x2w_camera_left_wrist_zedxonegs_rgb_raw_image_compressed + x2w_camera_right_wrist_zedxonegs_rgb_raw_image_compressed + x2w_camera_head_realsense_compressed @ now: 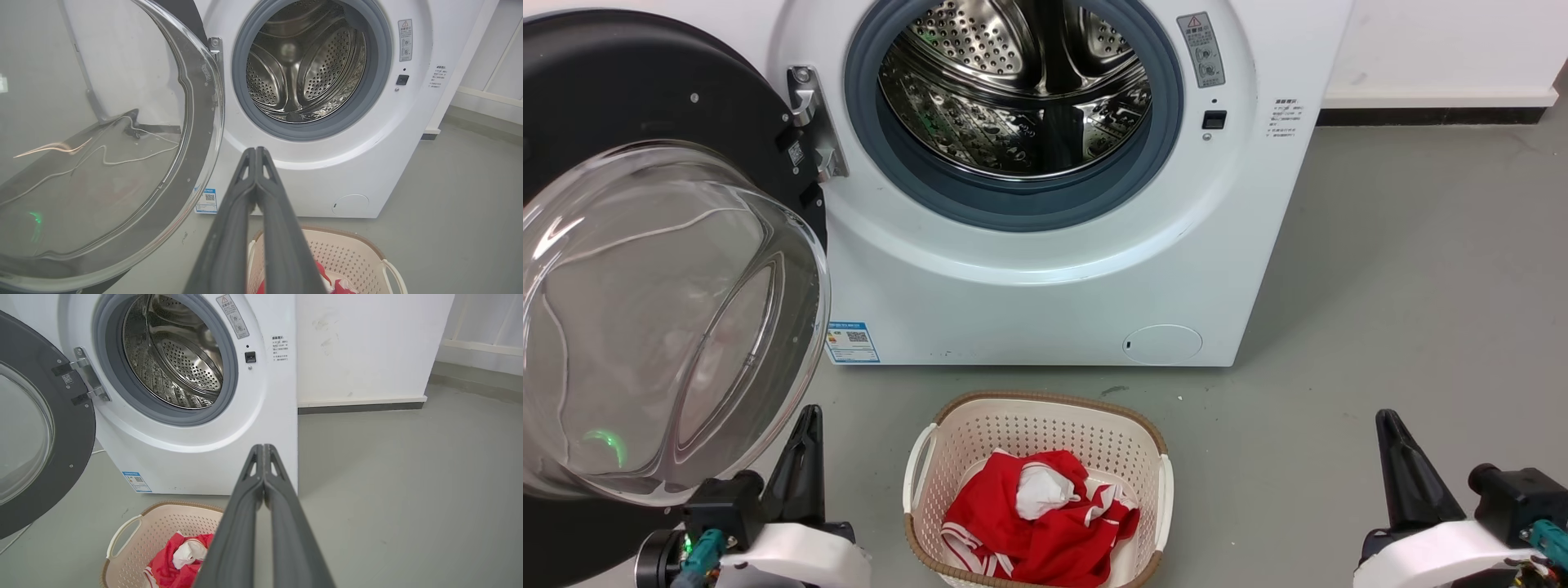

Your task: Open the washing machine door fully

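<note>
Door (662,286) wide open, at left.
Left claw (806,423) closed, empty, just beside its rim; right claw (1390,425) closed, well apart.

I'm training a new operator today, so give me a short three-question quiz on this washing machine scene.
1. True or false: the washing machine door hangs open on the robot's left of the drum.
2. Where is the red garment: A in the drum, B in the basket, C on the floor?
3. Fill in: the left gripper and right gripper each have their fingers ____.
Key: 1 true; 2 B; 3 shut.
</note>
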Robot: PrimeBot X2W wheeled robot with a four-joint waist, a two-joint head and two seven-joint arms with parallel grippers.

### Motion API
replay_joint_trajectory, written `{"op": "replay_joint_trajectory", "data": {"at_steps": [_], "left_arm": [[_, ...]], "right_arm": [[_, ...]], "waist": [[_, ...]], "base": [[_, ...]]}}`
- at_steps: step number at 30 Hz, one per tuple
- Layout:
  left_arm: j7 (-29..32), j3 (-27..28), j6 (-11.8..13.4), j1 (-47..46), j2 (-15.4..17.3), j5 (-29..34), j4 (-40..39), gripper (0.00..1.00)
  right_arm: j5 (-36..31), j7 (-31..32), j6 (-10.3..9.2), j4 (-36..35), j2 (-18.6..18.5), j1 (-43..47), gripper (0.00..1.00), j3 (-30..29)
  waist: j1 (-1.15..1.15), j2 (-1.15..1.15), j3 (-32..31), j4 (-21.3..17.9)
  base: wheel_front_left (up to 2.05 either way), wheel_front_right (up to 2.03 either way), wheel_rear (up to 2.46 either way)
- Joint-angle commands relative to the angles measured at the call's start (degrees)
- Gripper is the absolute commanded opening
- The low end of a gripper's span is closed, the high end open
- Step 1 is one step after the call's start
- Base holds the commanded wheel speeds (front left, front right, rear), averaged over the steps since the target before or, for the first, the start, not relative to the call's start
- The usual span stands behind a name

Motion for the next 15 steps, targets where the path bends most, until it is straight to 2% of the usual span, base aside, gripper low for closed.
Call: {"op": "replay_joint_trajectory", "data": {"at_steps": [1,15], "left_arm": [[0.97,0.90,-0.24,-1.64,0.08,-3.56,-0.37,0.00],[4.13,1.95,-1.27,-2.22,-0.82,-17.41,0.16,0.00]], "right_arm": [[4.15,0.38,0.00,-0.34,-0.04,-1.13,0.00,-0.09],[18.88,2.13,-0.01,2.08,-0.33,-3.04,0.00,-0.42]], "waist": [[0.00,0.00,0.00,0.00],[0.00,0.00,0.03,-0.03]], "base": [[0.00,0.00,0.00],[0.00,0.00,0.00]]}}
